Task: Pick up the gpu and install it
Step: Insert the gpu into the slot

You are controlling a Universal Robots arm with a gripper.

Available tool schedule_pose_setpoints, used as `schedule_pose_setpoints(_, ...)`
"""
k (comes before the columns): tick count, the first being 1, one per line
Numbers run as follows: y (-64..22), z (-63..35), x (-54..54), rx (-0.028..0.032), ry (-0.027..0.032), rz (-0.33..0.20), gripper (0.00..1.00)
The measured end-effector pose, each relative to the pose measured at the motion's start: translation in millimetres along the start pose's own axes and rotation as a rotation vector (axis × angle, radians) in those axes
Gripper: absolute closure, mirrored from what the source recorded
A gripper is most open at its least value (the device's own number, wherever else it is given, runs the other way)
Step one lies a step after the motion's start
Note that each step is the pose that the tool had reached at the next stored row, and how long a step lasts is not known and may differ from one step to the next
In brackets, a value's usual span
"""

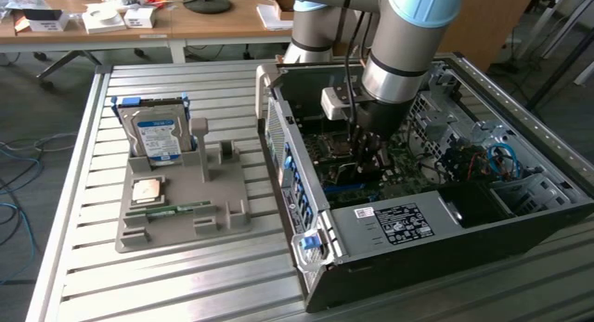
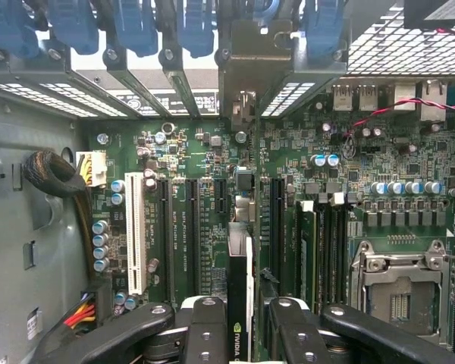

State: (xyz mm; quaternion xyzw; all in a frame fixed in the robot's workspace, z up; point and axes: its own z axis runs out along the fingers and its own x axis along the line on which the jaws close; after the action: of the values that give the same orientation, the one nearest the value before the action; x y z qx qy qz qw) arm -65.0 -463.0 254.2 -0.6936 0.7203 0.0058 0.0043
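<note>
The gpu is black with a green logo, the tool black. The motherboard is dark green, with one white slot and blue latches.

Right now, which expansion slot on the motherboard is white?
The long PCI slot beside the column of blue-capped capacitors, farthest from the CPU socket. The rest are black. The gripper holds the gpu apart from it.

gpu: "NVIDIA" with logo on its black edge | power supply label: print too small to read | hard drive label: unreadable
</note>
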Motion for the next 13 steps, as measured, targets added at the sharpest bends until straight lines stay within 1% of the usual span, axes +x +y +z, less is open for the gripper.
schedule_pose_setpoints(13,0.3,0.0,-1.5,-0.0001,0.0000,0.000,0.74)
